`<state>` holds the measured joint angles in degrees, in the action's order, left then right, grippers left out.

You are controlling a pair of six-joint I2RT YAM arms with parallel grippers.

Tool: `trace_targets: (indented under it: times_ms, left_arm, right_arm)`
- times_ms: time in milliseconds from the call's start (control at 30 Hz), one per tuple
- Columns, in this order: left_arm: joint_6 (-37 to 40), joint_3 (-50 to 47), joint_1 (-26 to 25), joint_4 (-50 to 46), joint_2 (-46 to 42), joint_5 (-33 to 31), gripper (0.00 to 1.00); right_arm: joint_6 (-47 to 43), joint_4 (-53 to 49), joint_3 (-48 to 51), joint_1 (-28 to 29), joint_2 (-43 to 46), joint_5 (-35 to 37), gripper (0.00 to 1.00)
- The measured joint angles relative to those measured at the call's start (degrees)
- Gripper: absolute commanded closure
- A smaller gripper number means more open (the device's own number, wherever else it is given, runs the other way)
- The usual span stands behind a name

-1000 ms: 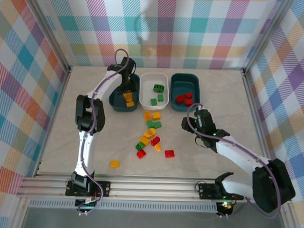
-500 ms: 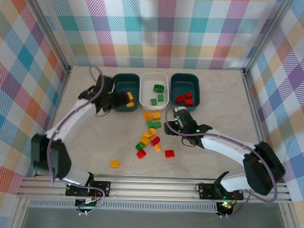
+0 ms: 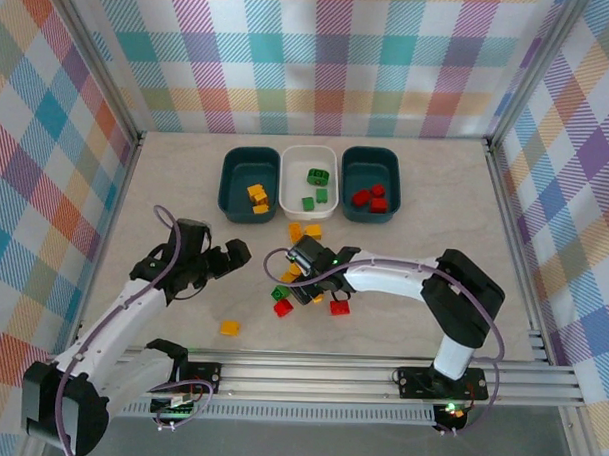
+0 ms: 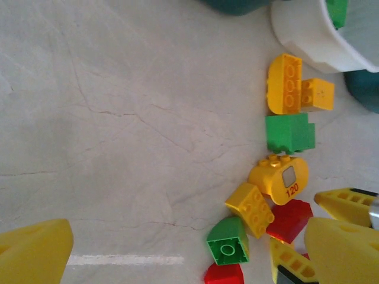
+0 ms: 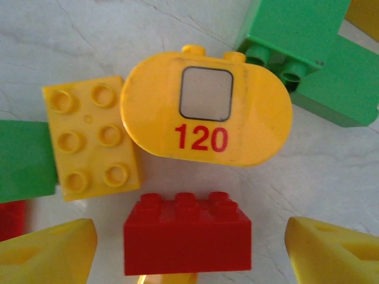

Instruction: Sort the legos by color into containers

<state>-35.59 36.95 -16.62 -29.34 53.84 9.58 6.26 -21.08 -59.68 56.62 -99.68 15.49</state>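
The right hand (image 5: 190, 255) hangs wide and empty over the loose legos (image 3: 309, 248) mid-tabletop (image 3: 186, 184). Its fingers (image 5: 47, 248) straddle a red brick (image 5: 186, 234) whose long axis runs finger to finger, so they would meet its short ends. The left hand (image 3: 230, 257), also wide and empty, is farther off. The right tub (image 3: 372, 168), holding reds, lies toward the far edge. From above, the hand hides the brick, but the wrist view shows it whole.

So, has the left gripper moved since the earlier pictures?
Yes. In the top view the left gripper has pulled back from the left teal tub, toward the bottom of the view.
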Motion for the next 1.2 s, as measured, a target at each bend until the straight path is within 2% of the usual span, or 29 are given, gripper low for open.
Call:
trace_targets:
  times_ms: [300, 633, 867, 1033, 1200]
  left_arm:
    - [0.04, 0.07, 0.00, -0.04, 1.33, 0.46, 0.00]
    - [0.44, 0.17, 0.00, -0.13, 1.70, 0.44, 0.00]
    - [0.44, 1.16, 0.00, -0.26, 2.78, 0.72, 0.00]
    - [0.39, 1.49, -0.17, 0.07, 4.74, 1.75, 0.00]
    - [0.46, 3.21, -3.17, -0.07, 7.56, 1.27, 0.01]
  right_arm:
    - [-3.80, -1.64, -2.67, -0.02, -4.66, -0.11, 0.26]
    - [-3.89, -0.85, -2.64, -0.02, -4.63, -0.22, 0.45]
    - [-3.30, -0.57, -0.11, -1.64, 1.29, 0.37, 0.49]
    - [-1.86, 0.04, -0.83, -6.91, 6.16, 0.59, 0.51]
    - [1.70, 1.09, -6.43, -18.88, 5.03, 0.63, 0.51]
